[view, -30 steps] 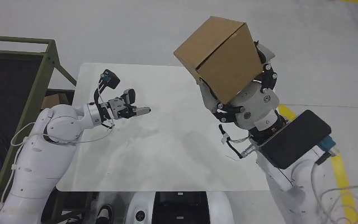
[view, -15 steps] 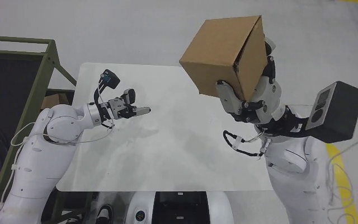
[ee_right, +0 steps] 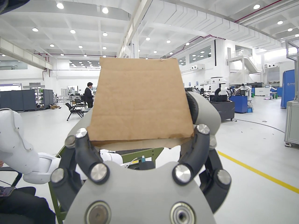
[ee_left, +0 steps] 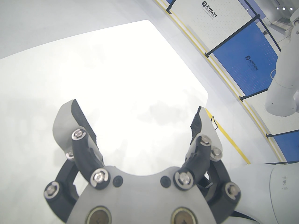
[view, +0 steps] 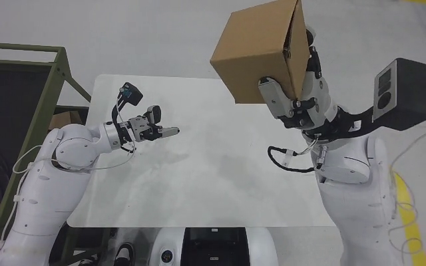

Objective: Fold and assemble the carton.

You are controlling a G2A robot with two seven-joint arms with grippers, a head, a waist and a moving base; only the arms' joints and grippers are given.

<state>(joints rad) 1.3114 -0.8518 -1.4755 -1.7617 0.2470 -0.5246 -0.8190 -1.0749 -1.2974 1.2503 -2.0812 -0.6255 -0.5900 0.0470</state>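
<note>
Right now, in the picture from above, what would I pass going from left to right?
green rack → left tool, open over the table → cardboard box, held up in the air

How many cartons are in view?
1 for sure: the carton, held aloft in the right gripper over the table's far right corner. Brown bit by the left rack: cannot tell.

Lit brightly and evenly from above, light was cast by rows of ceiling lamps point(ee_right: 60, 5), table point(ee_left: 112, 75) was blown out by glare in left wrist view, straight lines were bowed toward wrist-view edges.
</note>
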